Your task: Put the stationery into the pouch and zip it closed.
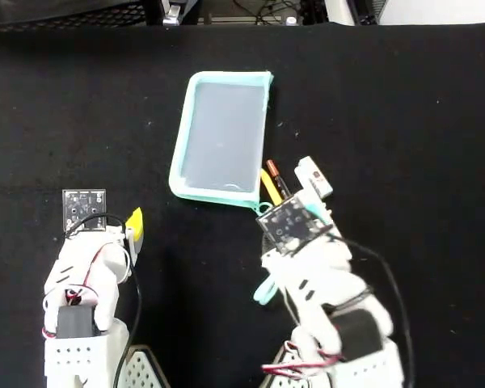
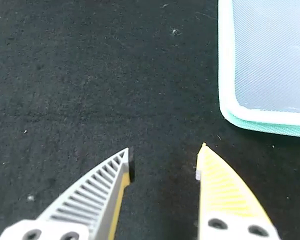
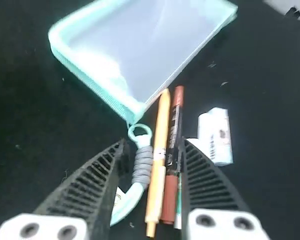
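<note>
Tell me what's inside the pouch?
Nothing shows through the pouch's hazy face; it looks empty. The yellow pen, brown pen and white eraser lie outside. The haze could hide something thin.

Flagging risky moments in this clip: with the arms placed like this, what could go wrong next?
1. The right gripper, fingers open, straddles the yellow pen, brown pen and zipper pull together; closing may snag the pull too.
2. The left gripper hovers apart from the pouch, so nothing steadies it; it could slide.
</note>
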Robot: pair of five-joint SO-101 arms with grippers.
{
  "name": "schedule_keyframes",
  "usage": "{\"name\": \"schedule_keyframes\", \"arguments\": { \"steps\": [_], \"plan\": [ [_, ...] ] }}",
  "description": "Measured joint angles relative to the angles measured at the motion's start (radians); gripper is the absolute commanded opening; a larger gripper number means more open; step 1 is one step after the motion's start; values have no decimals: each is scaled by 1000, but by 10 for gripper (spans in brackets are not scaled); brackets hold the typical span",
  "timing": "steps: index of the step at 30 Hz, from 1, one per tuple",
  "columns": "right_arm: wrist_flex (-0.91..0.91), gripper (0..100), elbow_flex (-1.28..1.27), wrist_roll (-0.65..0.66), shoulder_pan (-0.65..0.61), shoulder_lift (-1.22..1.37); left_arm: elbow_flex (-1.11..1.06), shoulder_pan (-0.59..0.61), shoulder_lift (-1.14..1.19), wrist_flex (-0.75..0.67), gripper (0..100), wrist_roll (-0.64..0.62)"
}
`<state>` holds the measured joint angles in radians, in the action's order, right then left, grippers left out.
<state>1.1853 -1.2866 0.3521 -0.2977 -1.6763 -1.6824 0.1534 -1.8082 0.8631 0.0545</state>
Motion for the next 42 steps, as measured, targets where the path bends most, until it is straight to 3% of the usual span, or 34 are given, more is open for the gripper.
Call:
{"name": "schedule_keyframes", "arguments": {
  "steps": [4, 8, 18, 22, 36, 42],
  "plan": [
    [29, 166, 219, 0, 0, 270, 0, 0, 0, 0, 226, 0],
    [-31, 166, 259, -25, 0, 617, 0, 0, 0, 0, 226, 0],
    [-425, 166, 241, -35, 38, 1195, 0, 0, 0, 3, 226, 0],
    [-479, 166, 227, -38, 92, 1267, 0, 0, 0, 5, 226, 0],
    [-497, 166, 201, -37, 97, 1278, 0, 0, 0, 5, 223, 37],
    [-450, 166, 186, -38, 95, 1168, 0, 0, 0, 5, 223, 37]
  ]
}}
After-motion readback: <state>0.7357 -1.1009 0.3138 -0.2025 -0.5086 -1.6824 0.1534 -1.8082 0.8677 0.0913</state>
